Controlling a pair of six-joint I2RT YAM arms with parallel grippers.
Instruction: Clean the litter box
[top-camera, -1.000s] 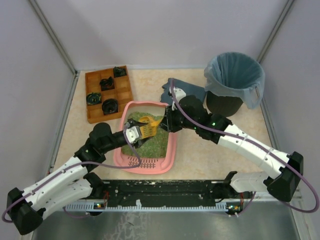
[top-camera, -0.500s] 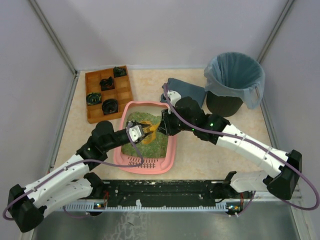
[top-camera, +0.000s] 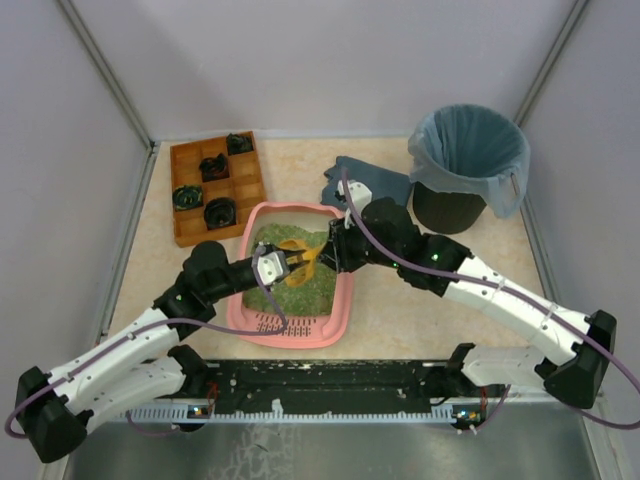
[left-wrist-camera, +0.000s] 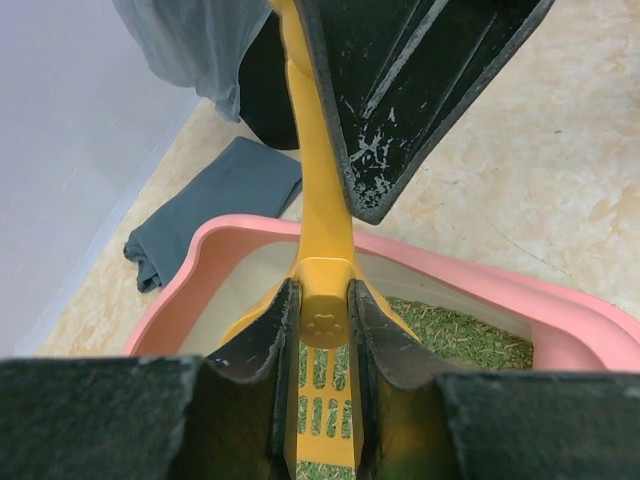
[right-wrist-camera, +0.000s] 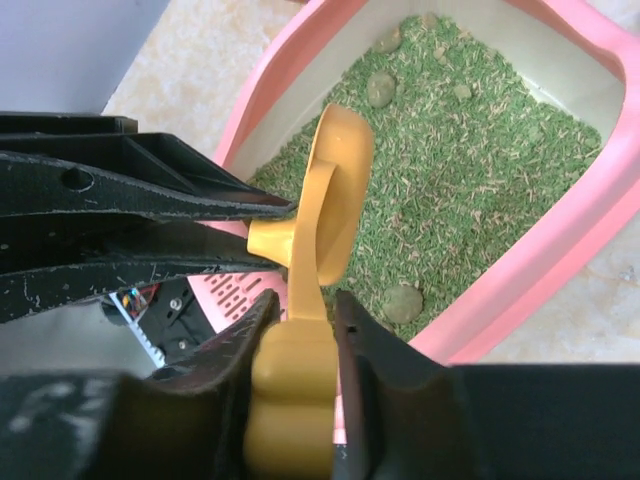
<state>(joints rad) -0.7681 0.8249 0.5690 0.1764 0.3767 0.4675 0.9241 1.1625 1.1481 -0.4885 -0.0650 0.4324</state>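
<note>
Scoop (right-wrist-camera: 336, 185) spans lengthwise between claws over litter box (top-camera: 347, 295): left claw (top-camera: 288, 262) clamps its neck, right claw (top-camera: 322, 252) its handle end.

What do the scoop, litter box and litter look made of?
Scoop: likely moulded plastic, smooth matte yellow, with moulded slots.
Litter box: plastic too, smooth pink, rounded one-piece rim.
Litter: green fibrous granules, maybe plant-based; cannot tell for sure.

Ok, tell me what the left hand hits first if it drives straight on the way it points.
Probably the right hand: it grips the handle end of the yellow plastic scoop that the left hand holds at the neck, straight ahead. Depth is unclear there.
</note>
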